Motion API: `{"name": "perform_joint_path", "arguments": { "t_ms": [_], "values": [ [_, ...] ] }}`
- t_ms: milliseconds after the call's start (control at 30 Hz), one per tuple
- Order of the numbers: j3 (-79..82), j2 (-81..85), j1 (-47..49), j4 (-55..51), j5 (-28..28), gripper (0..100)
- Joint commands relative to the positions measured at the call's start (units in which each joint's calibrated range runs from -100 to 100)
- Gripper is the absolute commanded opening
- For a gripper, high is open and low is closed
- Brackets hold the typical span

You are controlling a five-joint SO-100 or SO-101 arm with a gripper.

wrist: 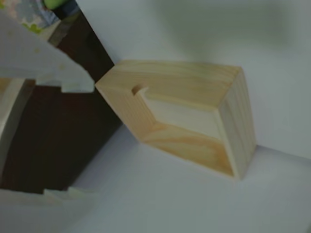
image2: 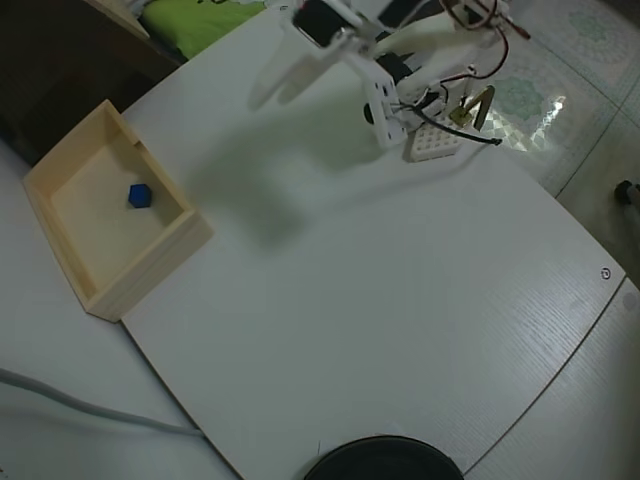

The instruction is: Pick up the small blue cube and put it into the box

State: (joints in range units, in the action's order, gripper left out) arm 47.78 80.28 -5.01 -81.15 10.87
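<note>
The small blue cube (image2: 139, 196) lies on the floor of the box (image2: 170, 255), a shallow pale wood tray near the table's left edge in the overhead view. My white gripper (image2: 280, 92) hangs above the table, up and to the right of the box, open and empty. In the wrist view the box (wrist: 184, 90) is seen from its side, with my gripper (wrist: 73, 141) open at the left; one finger (wrist: 43, 63) is above and the other below. The cube is hidden there by the box wall.
A small white perforated block (image2: 432, 143) sits by the arm's base. A green object (image2: 195, 20) lies beyond the table's top edge, a black round object (image2: 380, 458) is at the bottom edge, and a grey cable (image2: 90, 410) crosses the lower left.
</note>
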Motion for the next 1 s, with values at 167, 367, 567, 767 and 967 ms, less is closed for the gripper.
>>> {"name": "perform_joint_path", "arguments": {
  "t_ms": [167,367,567,767,967],
  "values": [
    [6.97,15.58,1.14,4.69,-0.59,20],
    [16.11,18.88,1.73,10.29,-0.96,20],
    [26.33,18.88,1.66,19.81,-0.96,20],
    [34.03,18.88,1.44,23.97,-0.96,20],
    [40.72,18.88,1.66,26.52,-1.79,20]
  ]
}}
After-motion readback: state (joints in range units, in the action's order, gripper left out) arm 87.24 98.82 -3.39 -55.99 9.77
